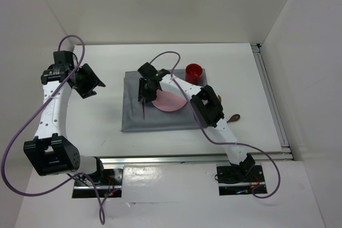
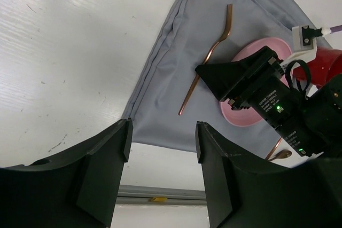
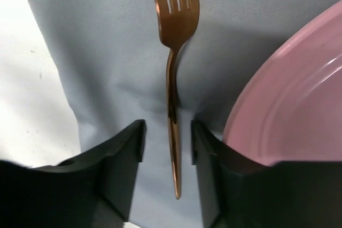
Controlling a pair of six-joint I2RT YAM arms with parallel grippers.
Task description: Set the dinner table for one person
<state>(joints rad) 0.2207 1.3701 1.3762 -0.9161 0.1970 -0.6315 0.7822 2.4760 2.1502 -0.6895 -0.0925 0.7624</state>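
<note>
Top view
Table (image 1: 235,73): white, flat, spreads 9 to 3 o'clock beyond the arm bases; grey cloth (image 1: 133,116) at its centre.
Setting: plate (image 1: 170,101) on cloth; fork (image 1: 143,110) at its 9 o'clock; cup (image 1: 194,71) at 1 o'clock; spoon (image 1: 233,117) off the cloth, at 4 o'clock.
Left gripper (image 1: 92,87): over bare table at the cloth's 9 o'clock, well apart.
Right gripper (image 1: 146,96): above fork.

Left wrist
Left gripper: jaws wide, nothing between them.

Right wrist
Right gripper: jaws parted, straddling the fork handle with a gap either side; grips nothing.
Fork: flat on cloth, tines toward 12 o'clock, plate near at 3 o'clock, apart.
Handling (judged): thin, stiff, light, smooth metal, likely slippery. Pinch mid-handle across its narrow width; the soft cloth should give under the fingertips.
</note>
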